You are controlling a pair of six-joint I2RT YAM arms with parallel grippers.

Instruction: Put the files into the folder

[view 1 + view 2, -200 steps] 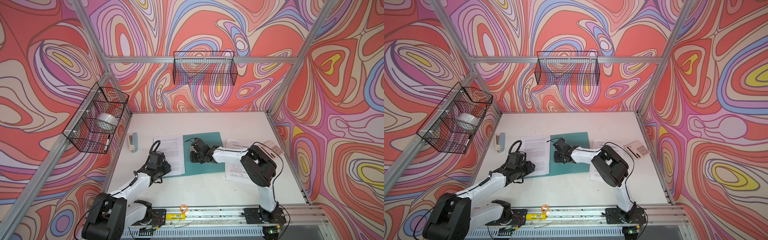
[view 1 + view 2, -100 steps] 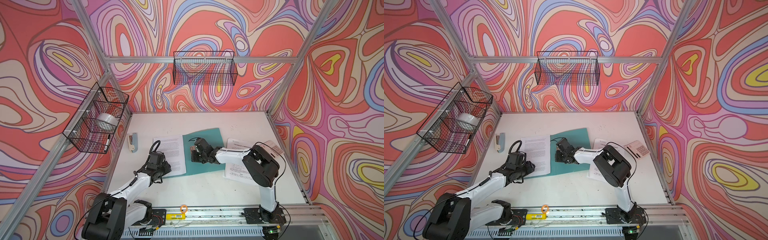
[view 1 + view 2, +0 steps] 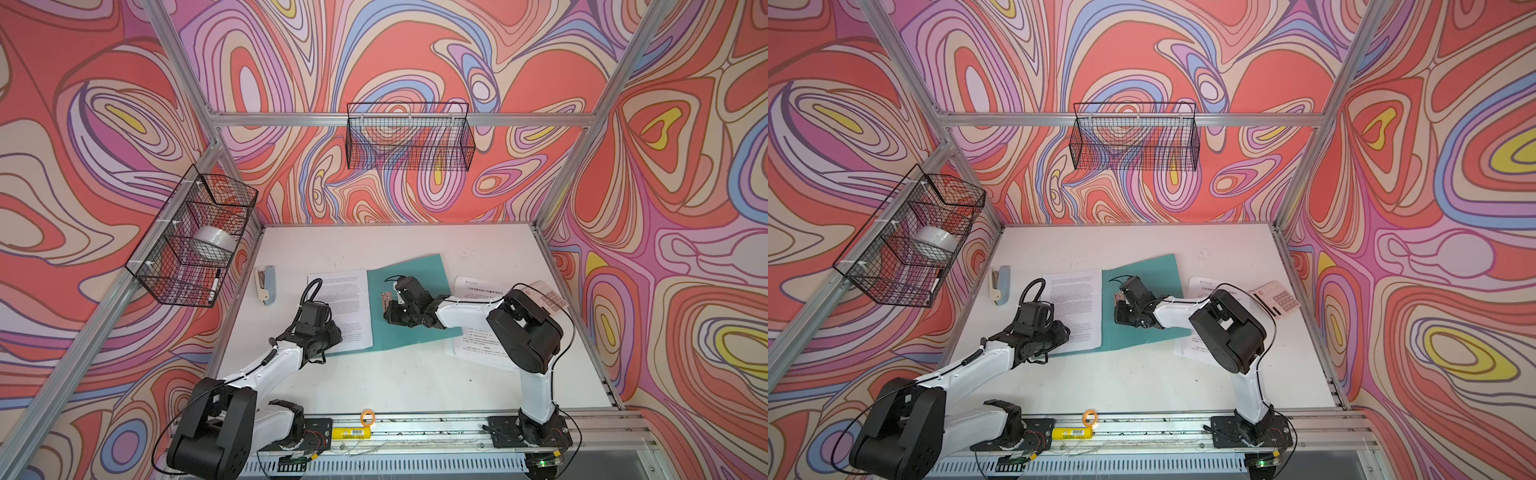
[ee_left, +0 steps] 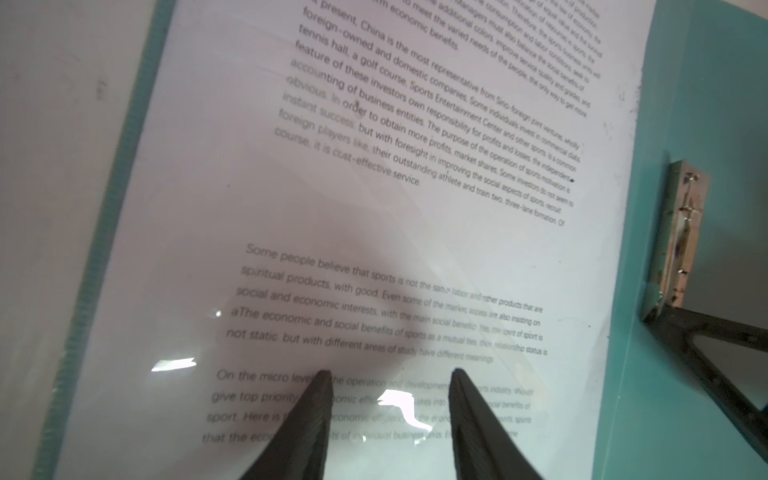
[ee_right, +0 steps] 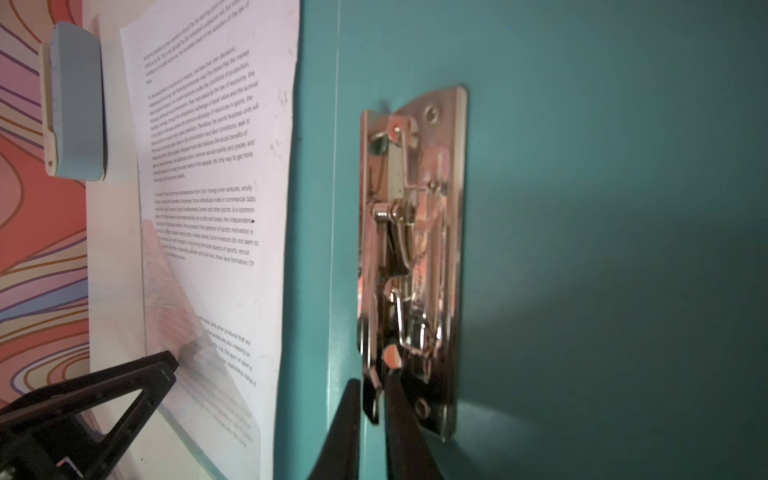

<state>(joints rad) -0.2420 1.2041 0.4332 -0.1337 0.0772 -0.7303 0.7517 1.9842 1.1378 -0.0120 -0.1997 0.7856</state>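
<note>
Your folder (image 3: 419,270) lies open at the middle of the bench (image 3: 395,386). One sheet (image 3: 345,299) covers its left leaf, toward the bench's left edge. A second sheet (image 3: 478,345) lies outside it near the right edge, beside the calculator (image 3: 1277,297). Your left gripper (image 4: 390,374) has its fingers spread, tips low over that sheet's lower text, grasping nothing. Your right gripper (image 5: 372,386) is clenched, seemingly on the lever of the clip (image 5: 415,249) on the right leaf, though blur hides the exact contact.
</note>
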